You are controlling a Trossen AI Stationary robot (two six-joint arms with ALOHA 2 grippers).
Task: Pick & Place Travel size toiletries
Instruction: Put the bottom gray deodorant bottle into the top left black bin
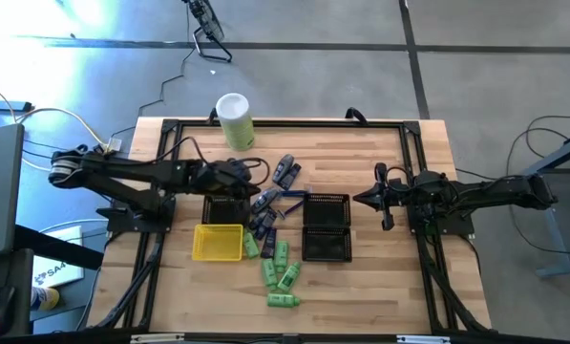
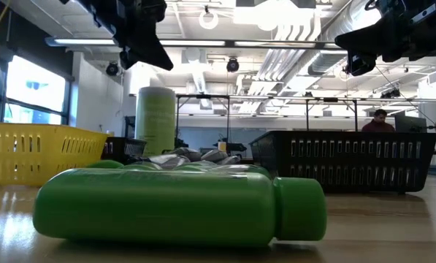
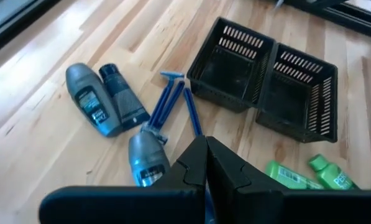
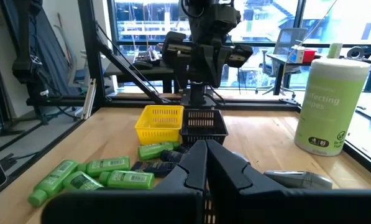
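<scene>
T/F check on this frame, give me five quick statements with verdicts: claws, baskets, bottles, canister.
1. Both claws are shut and hold nothing. True: the left claw and the right claw hang closed above the table.
2. The yellow basket is full of green bottles. False: it looks empty; the green bottles lie loose on the table beside it.
3. The two black baskets seen from the left wrist are empty. True.
4. The pale-green canister lies on its side. False: it stands upright near the table's far edge.
5. Blue razors lie between the grey bottles and the black baskets. True.
</scene>
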